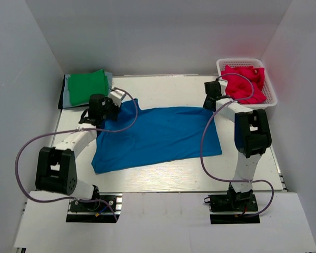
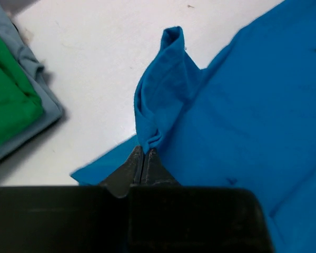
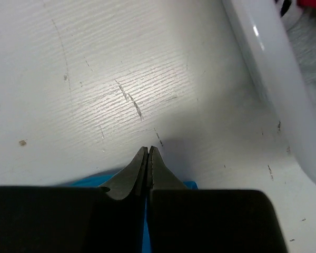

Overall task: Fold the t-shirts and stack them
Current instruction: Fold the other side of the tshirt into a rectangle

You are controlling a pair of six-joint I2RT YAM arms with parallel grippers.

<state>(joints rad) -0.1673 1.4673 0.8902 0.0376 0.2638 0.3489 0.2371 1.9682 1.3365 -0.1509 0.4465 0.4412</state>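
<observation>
In the middle of the counter (image 1: pixel 163 176), the blue t-shirt (image 1: pixel 163 137) is lying folded in half lengthwise. The left claw (image 2: pixel 145 158) is pinching its bunched sleeve. The right claw (image 3: pixel 148 158) is sitting closed at the far right corner, over blue cloth, but any hold is unclear. At far left, a folded green t-shirt (image 1: pixel 88 87) is resting on a grey t-shirt (image 1: pixel 68 97), while crimson t-shirts (image 1: pixel 245 81) are waiting in the basket (image 1: pixel 271 97).
</observation>
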